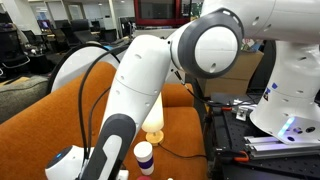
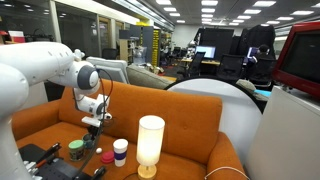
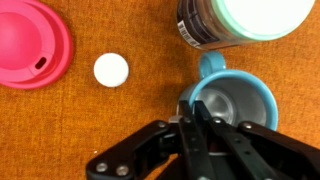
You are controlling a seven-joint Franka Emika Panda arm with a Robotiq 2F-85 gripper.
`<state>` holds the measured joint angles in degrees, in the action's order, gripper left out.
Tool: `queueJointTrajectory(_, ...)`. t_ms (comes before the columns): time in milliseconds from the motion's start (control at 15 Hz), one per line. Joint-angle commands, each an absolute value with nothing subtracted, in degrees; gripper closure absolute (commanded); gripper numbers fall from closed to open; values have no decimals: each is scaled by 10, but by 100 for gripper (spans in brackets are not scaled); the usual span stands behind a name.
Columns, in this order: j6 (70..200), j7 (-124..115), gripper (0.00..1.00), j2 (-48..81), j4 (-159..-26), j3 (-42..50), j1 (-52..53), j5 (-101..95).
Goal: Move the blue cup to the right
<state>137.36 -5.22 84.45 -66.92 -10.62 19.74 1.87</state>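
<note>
The white cup [image 2: 120,151], with a white top and a dark blue band, stands upright on the orange couch seat just beside the lamp. It also shows in an exterior view [image 1: 145,158]. My gripper [image 2: 95,123] hangs above the seat, apart from the cup and on the side away from the lamp. In the wrist view its fingers [image 3: 196,115] are closing with the rim of a light blue mug [image 3: 240,100] between them.
A tall cream lamp [image 2: 150,145] stands next to the cup. A pink lid [image 3: 30,45] and a small white round cap [image 3: 111,69] lie on the orange couch seat [image 3: 110,120]. The couch back [image 2: 190,110] rises behind. Black equipment [image 1: 240,130] stands beside the couch.
</note>
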Motion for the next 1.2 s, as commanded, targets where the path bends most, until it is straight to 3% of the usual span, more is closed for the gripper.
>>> queueJointTrajectory(0, 1350, -21, 100, 845, -663, -125, 178, 37)
queueJointTrajectory(400, 1357, -12, 98, 844, -648, -129, 178, 48)
queueJointTrajectory(1133, 1343, -188, 98, 832, -559, 46, 263, -37)
